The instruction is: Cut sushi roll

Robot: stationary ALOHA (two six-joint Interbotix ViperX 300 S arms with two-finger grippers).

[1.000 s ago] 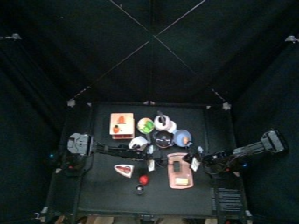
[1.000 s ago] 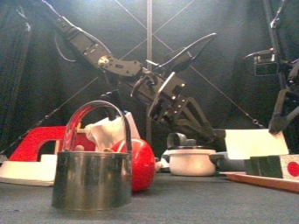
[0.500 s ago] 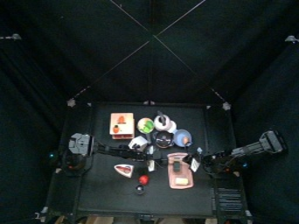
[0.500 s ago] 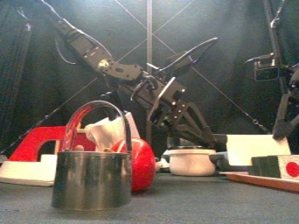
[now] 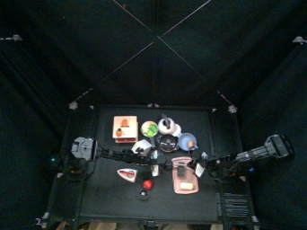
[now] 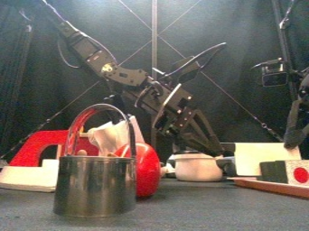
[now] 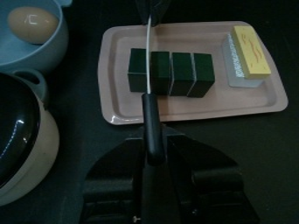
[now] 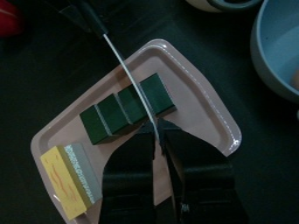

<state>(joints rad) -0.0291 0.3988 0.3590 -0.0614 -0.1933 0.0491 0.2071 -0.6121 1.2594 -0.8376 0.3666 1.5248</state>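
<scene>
Black curtains (image 5: pixel 72 54) enclosing all sides, hung in folds. Thin pale cords (image 5: pixel 153 38) crossing in an X against the rear curtain, running toward the pen corners. Small black table (image 5: pixel 90 193) at centre, matte top. Bright glow on the rear curtain (image 6: pixel 211 23), front view.

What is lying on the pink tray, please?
On the pink tray lie a dark green sushi roll already marked into segments and a yellow sponge-like block. A knife blade crosses the roll, hiding a thin strip of it.
</scene>
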